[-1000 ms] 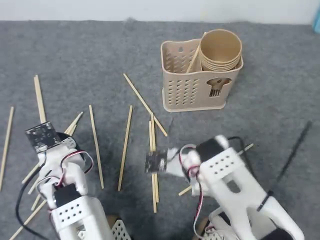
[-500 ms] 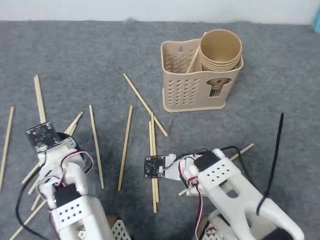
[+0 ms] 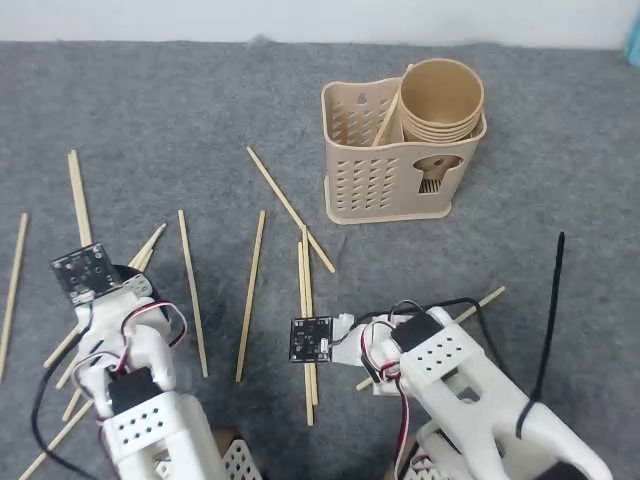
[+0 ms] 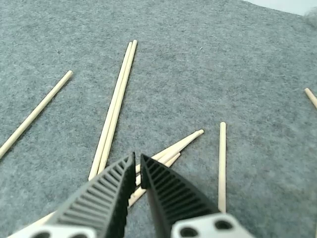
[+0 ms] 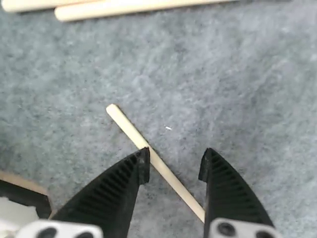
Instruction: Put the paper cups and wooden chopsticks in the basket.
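The beige basket (image 3: 385,185) stands at the back with a stack of paper cups (image 3: 440,100) and one chopstick (image 3: 388,118) in it. Several wooden chopsticks (image 3: 251,295) lie scattered on the grey carpet. My right gripper (image 5: 174,166) is open and low over the carpet, with the end of one chopstick (image 5: 141,141) between its fingers; the far end of that chopstick (image 3: 485,298) sticks out from under the right arm (image 3: 435,355). My left gripper (image 4: 137,159) is shut on nothing, hovering over crossed chopsticks (image 4: 176,148) beside a parallel pair (image 4: 116,106).
A pair of chopsticks (image 3: 305,300) lies just left of the right arm, and a long diagonal one (image 3: 290,210) lies left of the basket. More chopsticks (image 3: 78,195) lie around the left arm (image 3: 130,340). A black cable (image 3: 548,310) rises at the right.
The right arm has lowered over the chopstick end; its black cable swung upright. The left arm has stayed where it was.
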You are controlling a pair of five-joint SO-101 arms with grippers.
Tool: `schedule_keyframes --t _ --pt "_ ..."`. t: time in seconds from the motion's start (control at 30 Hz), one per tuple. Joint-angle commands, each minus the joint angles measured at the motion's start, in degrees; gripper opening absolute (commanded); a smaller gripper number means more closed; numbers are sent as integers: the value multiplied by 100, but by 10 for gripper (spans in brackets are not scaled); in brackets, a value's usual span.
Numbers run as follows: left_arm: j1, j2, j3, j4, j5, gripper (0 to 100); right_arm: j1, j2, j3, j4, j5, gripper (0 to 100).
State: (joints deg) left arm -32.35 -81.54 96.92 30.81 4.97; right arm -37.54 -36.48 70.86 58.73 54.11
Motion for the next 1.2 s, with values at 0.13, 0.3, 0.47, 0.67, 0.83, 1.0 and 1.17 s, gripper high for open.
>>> schedule_keyframes --t 0.13,0.3,0.47,0.67,0.83,1.0,1.17 --pt "35 -88 -13 -158 -35 15 66 -57 -642 804 -53 180" --pt "35 -88 -13 -158 -35 15 66 4 -1002 1358 -44 180" --pt "44 -88 -13 -158 -35 15 66 40 -457 488 -44 180" --pt "44 -88 -13 -158 -35 15 66 1068 -316 -470 -70 180" --pt "44 -88 -13 -158 -35 15 66 2105 -1099 -66 -79 153" --pt "44 -88 -13 -158 -35 15 92 2316 -1336 119 -88 4" --pt "44 -88 -13 -158 -35 15 92 1455 -1354 576 -88 7"
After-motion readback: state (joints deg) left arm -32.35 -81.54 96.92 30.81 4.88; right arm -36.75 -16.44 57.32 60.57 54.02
